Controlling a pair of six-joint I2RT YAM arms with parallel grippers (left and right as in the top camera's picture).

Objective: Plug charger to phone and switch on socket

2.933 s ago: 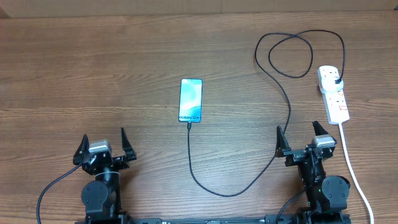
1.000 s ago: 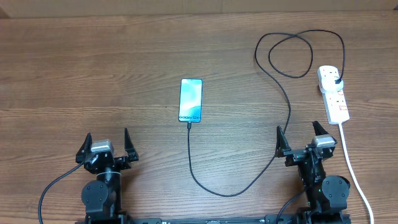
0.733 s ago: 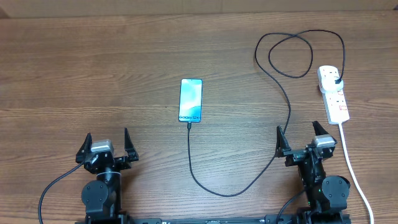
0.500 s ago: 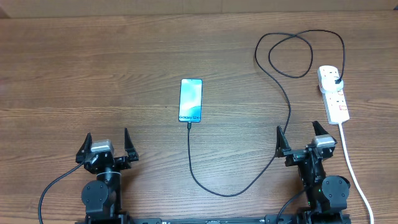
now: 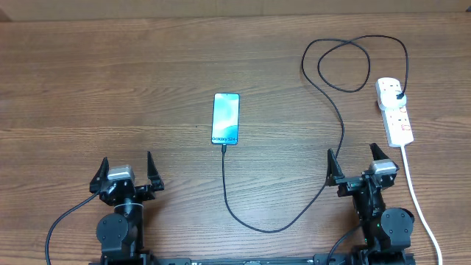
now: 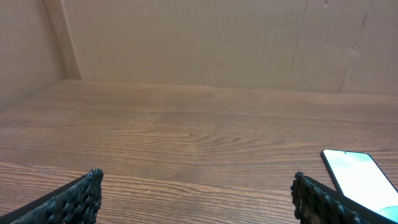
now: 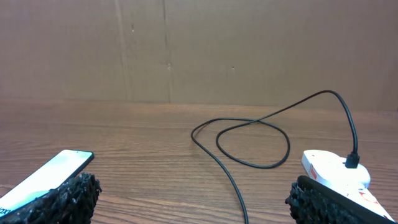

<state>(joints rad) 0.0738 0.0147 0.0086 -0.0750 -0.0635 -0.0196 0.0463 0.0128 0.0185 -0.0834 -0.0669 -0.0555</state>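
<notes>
Near the middle of the brown wooden table (image 5: pixel 110 88), a flat rectangular phone (image 5: pixel 226 119) with a light blue-teal screen is seen lying face up. The long, thin black charger (image 5: pixel 341 140) is led to its near short edge, where the small tip appears to meet the port; whether it is fully seated cannot be told. From there the cable is run in a wide curve and a loose loop to a black plug (image 5: pixel 398 96), which is set in the far end of the white, elongated socket (image 5: pixel 394 110) at the right side of the table.

Both the left gripper (image 5: pixel 124 162) and the right gripper (image 5: pixel 352 156) are parked at the near edge with jaws spread wide, and nothing is held by either.

Switching on is judged to be the step in hand, though the switch's position cannot be read. The right gripper, being nearer, is best used. The red switch marks (image 5: pixel 397 112) beside the plug should be approached from above and pressed straight down with one fingertip, so that the light strip is not slid away. The cable loop and the thick white cord (image 5: pixel 416 191) should be avoided on the way.
</notes>
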